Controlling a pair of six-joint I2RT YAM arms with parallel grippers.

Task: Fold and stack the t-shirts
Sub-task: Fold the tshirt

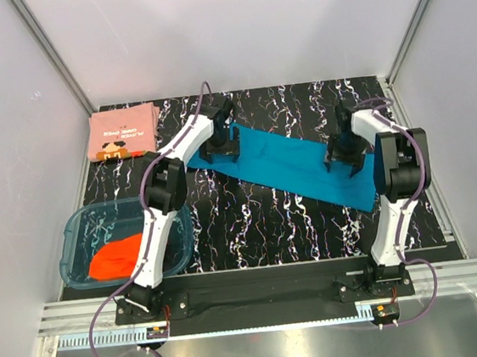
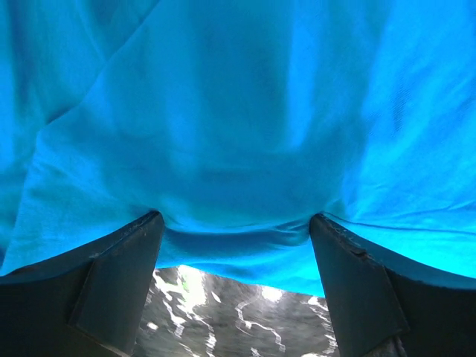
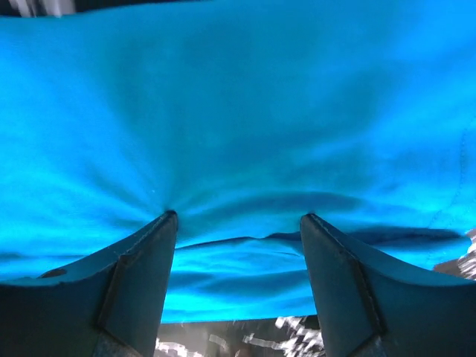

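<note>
The teal-blue t-shirt (image 1: 293,166) lies as a long folded strip slanting across the middle of the table. My left gripper (image 1: 219,153) is open, its fingertips pressed down on the strip's far-left end; in the left wrist view (image 2: 236,219) the cloth (image 2: 238,111) puckers between the spread fingers (image 2: 119,282). My right gripper (image 1: 345,160) is open and pressed on the strip's right end; in the right wrist view (image 3: 238,216) the cloth (image 3: 238,104) wrinkles between the fingers (image 3: 349,290). The salmon-pink printed t-shirt (image 1: 123,131) lies folded at the back left. The orange-red t-shirt (image 1: 115,260) is crumpled in the tub.
The clear blue-tinted plastic tub (image 1: 81,225) stands at the near left beside the left arm's base. The table is black marble-patterned (image 1: 261,227). White walls and aluminium posts enclose the back and both sides.
</note>
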